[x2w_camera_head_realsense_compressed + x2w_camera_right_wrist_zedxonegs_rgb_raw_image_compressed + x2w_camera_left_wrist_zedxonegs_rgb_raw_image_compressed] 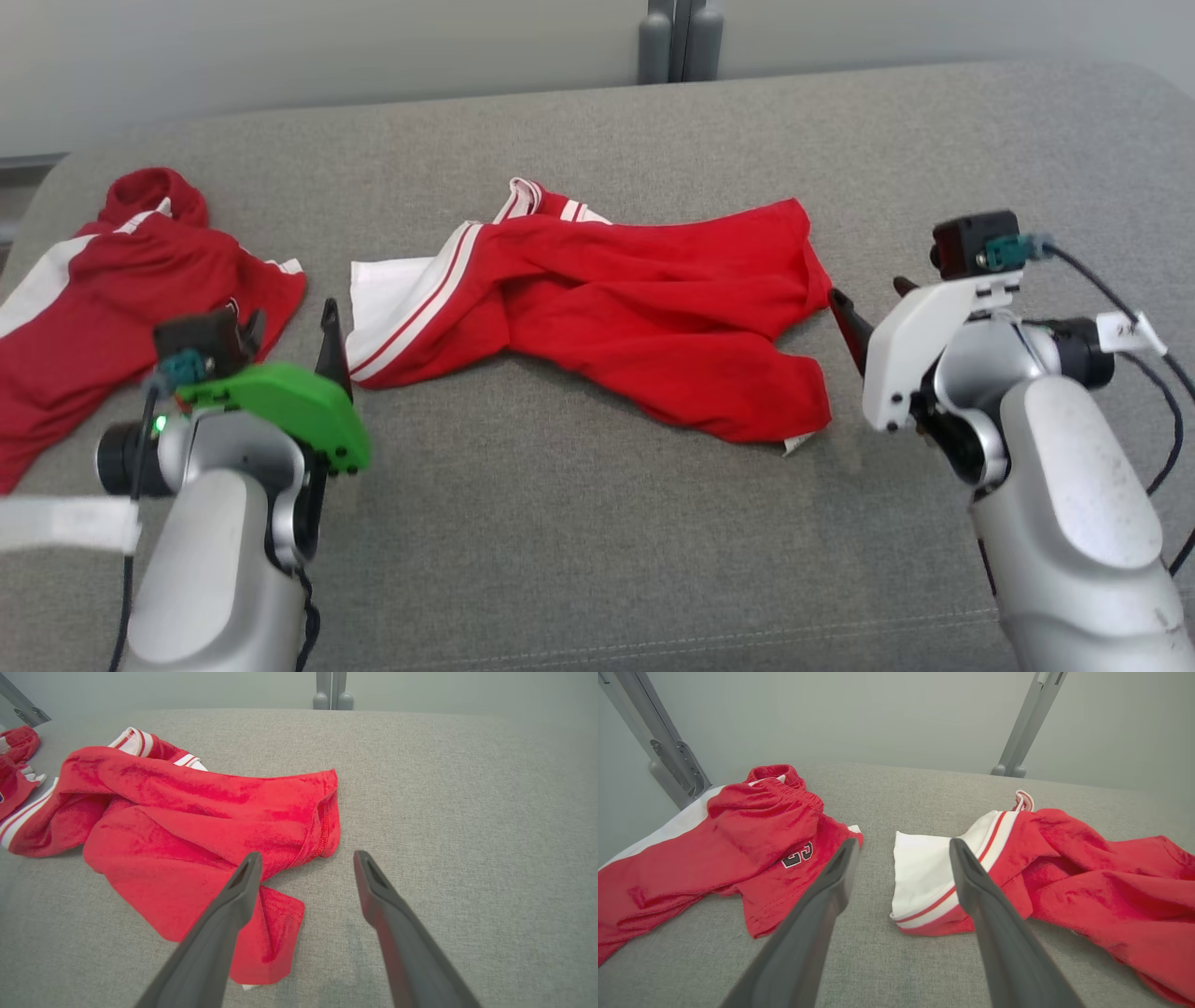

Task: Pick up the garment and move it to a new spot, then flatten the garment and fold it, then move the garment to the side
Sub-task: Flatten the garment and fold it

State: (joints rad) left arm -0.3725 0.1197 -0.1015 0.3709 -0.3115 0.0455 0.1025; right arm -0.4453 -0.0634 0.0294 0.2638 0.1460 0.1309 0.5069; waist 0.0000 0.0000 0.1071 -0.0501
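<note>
A red garment (635, 299) with a white, red-striped side panel lies crumpled in the middle of the grey padded table (597, 541). My left gripper (291, 331) stands open just off its white left end, fingers apart with nothing between them. In the left wrist view the gripper (903, 847) points at the white panel of the garment (1087, 872). My right gripper (873, 299) is open beside the garment's right edge, not touching it. The right wrist view shows that gripper (308, 858) over the right hem of the garment (187, 812).
A second red garment (121, 280) with white panels and a dark number print (798, 855) lies at the table's left end, behind my left gripper. Grey metal posts (681, 42) stand past the far edge. Bare table surface stretches to the right and along the front.
</note>
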